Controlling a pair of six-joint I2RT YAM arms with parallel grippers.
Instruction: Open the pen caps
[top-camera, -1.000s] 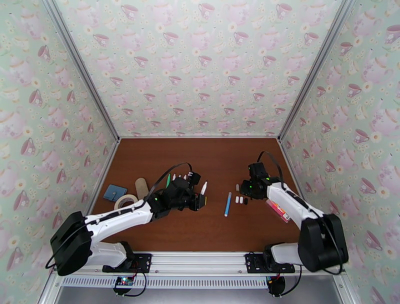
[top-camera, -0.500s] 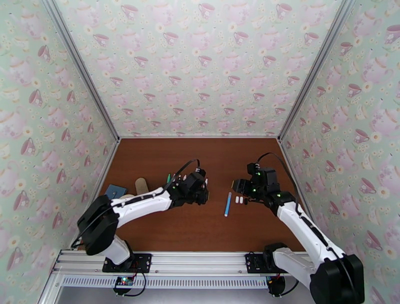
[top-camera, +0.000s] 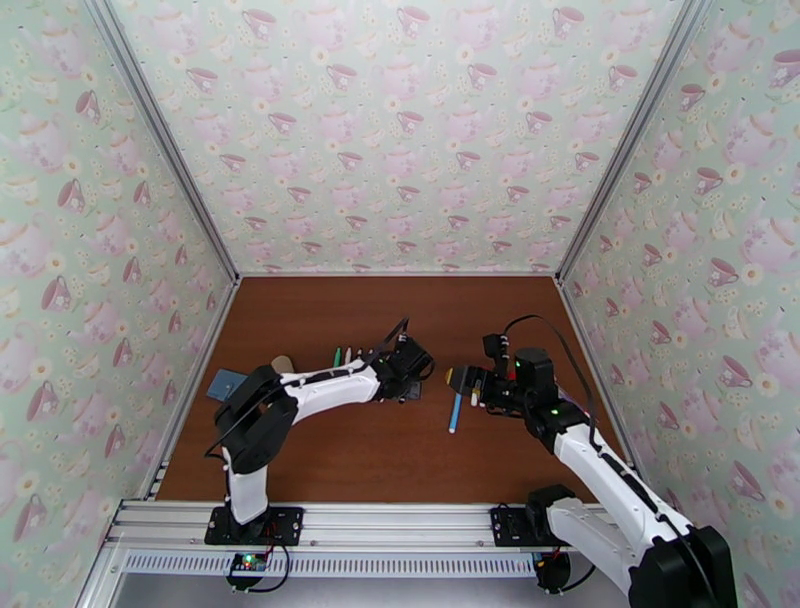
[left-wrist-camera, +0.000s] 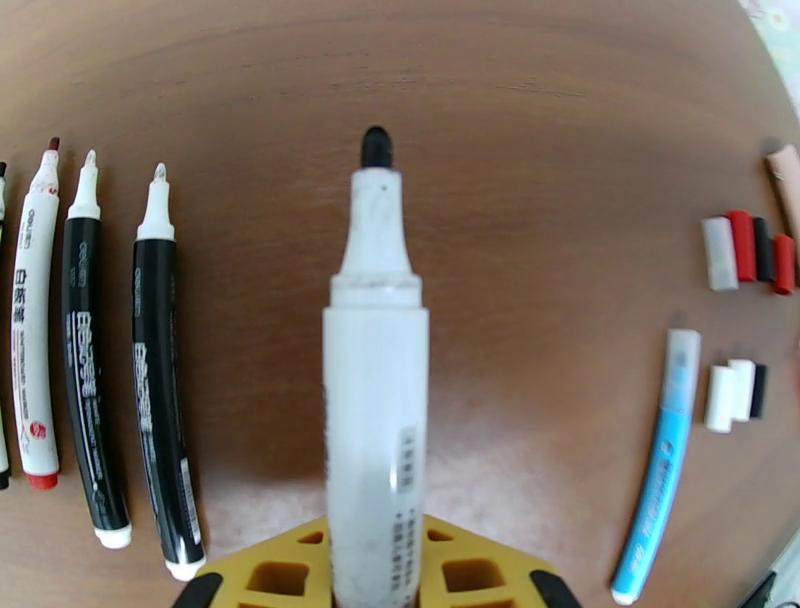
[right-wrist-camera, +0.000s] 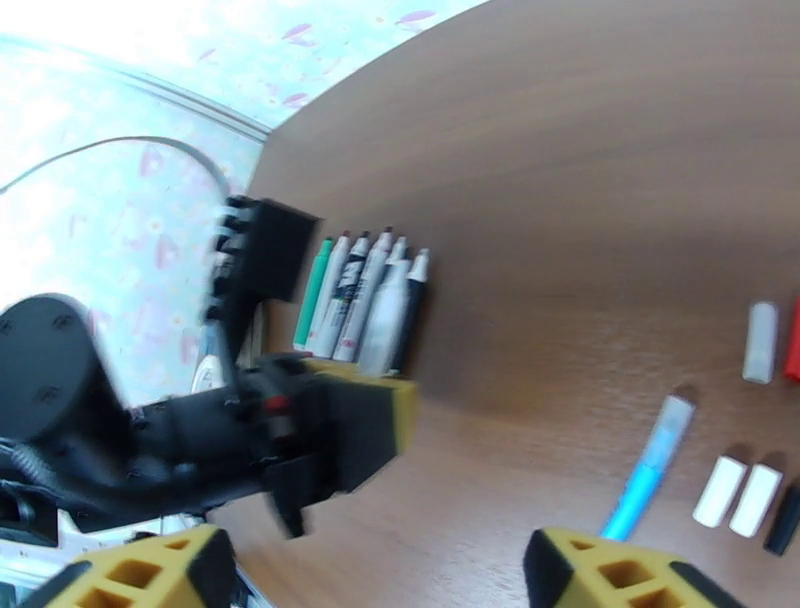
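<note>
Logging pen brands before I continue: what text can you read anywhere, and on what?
"deli": lengthwise on the white red-ended pen.
Two black pens: pale characters, not legible.
Middle white pen and blue pen: print too small to read.

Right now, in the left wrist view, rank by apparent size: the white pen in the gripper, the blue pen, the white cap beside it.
1. white pen, though nearness to the camera inflates it
2. blue pen
3. white cap

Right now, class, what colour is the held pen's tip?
Black tip, best seen in the left wrist view.
</note>
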